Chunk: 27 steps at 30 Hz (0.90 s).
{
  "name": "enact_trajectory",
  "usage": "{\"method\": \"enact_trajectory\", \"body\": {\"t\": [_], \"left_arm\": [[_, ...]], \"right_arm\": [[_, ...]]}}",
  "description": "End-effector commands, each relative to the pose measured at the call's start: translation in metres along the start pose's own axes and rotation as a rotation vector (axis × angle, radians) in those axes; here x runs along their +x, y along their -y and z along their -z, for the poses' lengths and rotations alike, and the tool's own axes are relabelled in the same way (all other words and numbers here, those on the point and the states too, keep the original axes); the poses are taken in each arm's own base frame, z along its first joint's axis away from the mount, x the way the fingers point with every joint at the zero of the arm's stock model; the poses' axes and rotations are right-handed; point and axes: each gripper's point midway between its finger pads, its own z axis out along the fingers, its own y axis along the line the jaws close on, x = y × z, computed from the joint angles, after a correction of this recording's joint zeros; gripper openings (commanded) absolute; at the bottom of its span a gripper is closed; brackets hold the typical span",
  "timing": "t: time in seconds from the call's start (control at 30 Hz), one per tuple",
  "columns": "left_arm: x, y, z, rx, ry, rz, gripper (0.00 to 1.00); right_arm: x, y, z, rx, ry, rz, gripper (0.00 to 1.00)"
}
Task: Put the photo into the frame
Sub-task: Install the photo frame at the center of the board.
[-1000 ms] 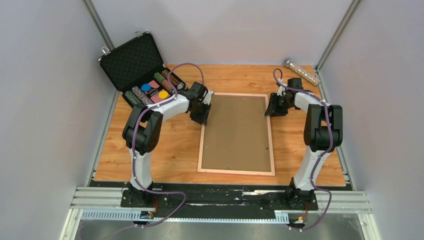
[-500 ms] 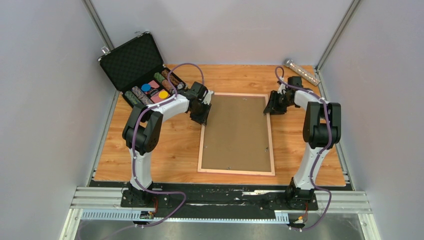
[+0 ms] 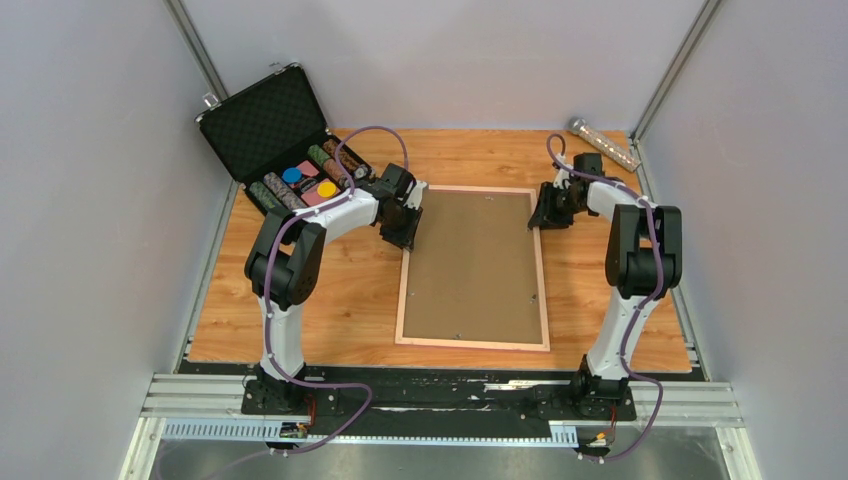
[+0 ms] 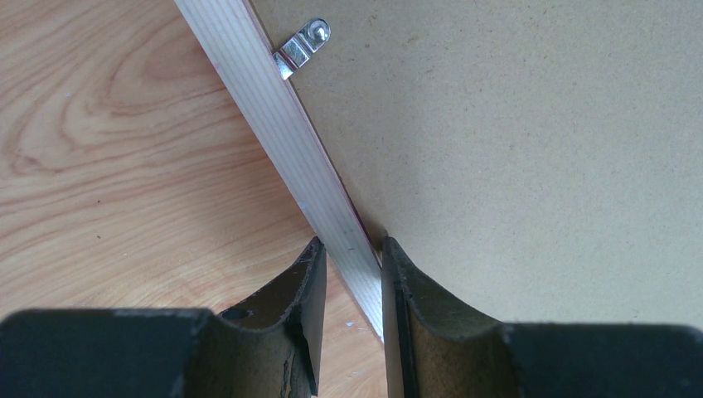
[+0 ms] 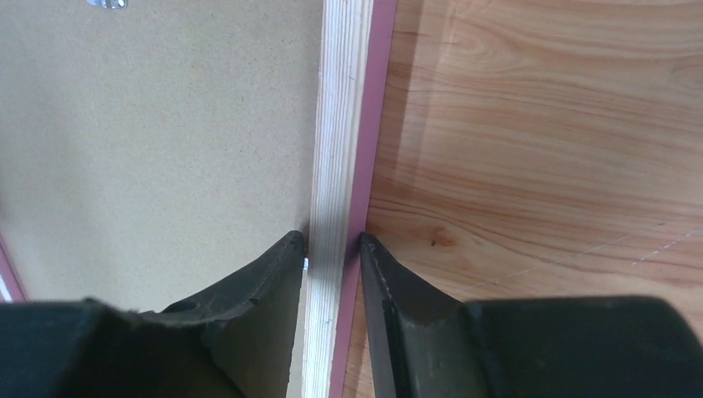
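The frame (image 3: pixel 470 345) lies face down in the middle of the table, light wood back up, with a thin pink edge showing. A plain brown backing board (image 3: pixel 472 265) fills it. The photo is hidden. My left gripper (image 3: pixel 405 232) is at the frame's left rail near the far corner. In the left wrist view its fingers (image 4: pixel 351 249) are shut across that wooden rail (image 4: pixel 282 124). My right gripper (image 3: pixel 545 215) is at the right rail near the far corner. In the right wrist view its jaws (image 5: pixel 332 239) pinch the rail (image 5: pixel 341 108), one finger inside and one outside.
An open black foam-lined case (image 3: pixel 275 140) holding coloured pieces stands at the back left, just behind the left arm. A shiny metal cylinder (image 3: pixel 603 143) lies at the back right corner. A small metal turn clip (image 4: pixel 303 46) sits on the frame's rail over the board.
The right gripper has shifted slightly toward the back of the table along the right rail, and its jaws have narrowed a little. The left arm and the frame have not moved.
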Motion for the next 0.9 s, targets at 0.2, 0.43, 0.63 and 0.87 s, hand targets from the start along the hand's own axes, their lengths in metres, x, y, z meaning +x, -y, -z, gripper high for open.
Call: {"method": "enact_trajectory", "body": {"t": [0.2, 0.43, 0.63, 0.87], "left_arm": [[0.0139, -0.0038, -0.0188, -0.008, -0.052, -0.022, 0.00], [0.0138, -0.0049, -0.0187, -0.012, -0.051, -0.021, 0.00], [0.0135, -0.0068, -0.0181, -0.011, -0.050, -0.016, 0.00], [0.0134, -0.0076, -0.0179, -0.011, -0.050, -0.012, 0.00]], "right_arm": [[0.0059, 0.0120, 0.0039, 0.103, 0.000, 0.150, 0.34], [0.0098, 0.0146, 0.0058, 0.099, -0.018, 0.229, 0.33], [0.0117, 0.0113, 0.0059, 0.070, -0.027, 0.267, 0.33], [0.0131, 0.0056, 0.0060, 0.029, -0.036, 0.300, 0.32]]}}
